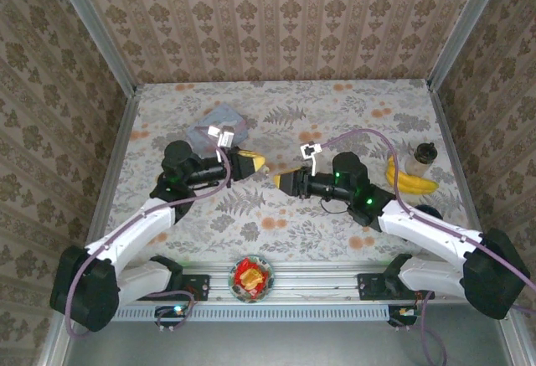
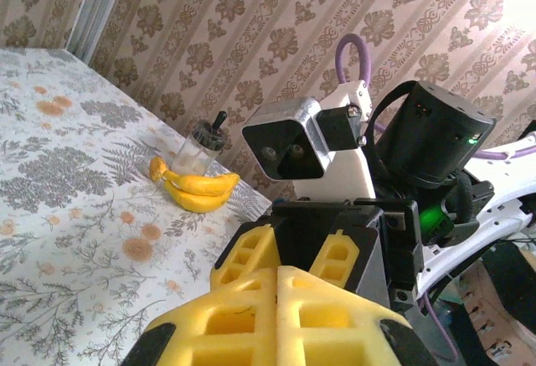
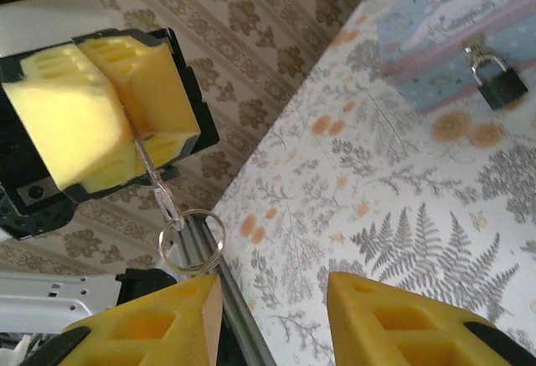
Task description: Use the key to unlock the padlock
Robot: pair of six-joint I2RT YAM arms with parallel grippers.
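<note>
While the left fingers (image 3: 159, 81) are pressed tight together, they pinch the thin key (image 3: 151, 173) by one end. The rest of the key sticks out below them. A round metal ring (image 3: 191, 239) hangs from the key's free end, up in the air. The right fingers (image 3: 402, 320) are partly open with nothing between them. The ring hangs just beside one of them, but I cannot tell if it touches.

From above, the two sets of fingers point at each other over the middle of the table (image 1: 335, 106), with their tips close together.

The small dark padlock (image 3: 501, 85) is well apart from the key. It hangs on the front of the pale blue tin (image 3: 452, 23), with its loop through the tin's clasp and its body down near the table. The tin sits toward the far side, behind the left arm. Yellow bananas (image 1: 410, 182) and a little clear bottle (image 1: 425, 155) are off to the right, past the right arm.
</note>
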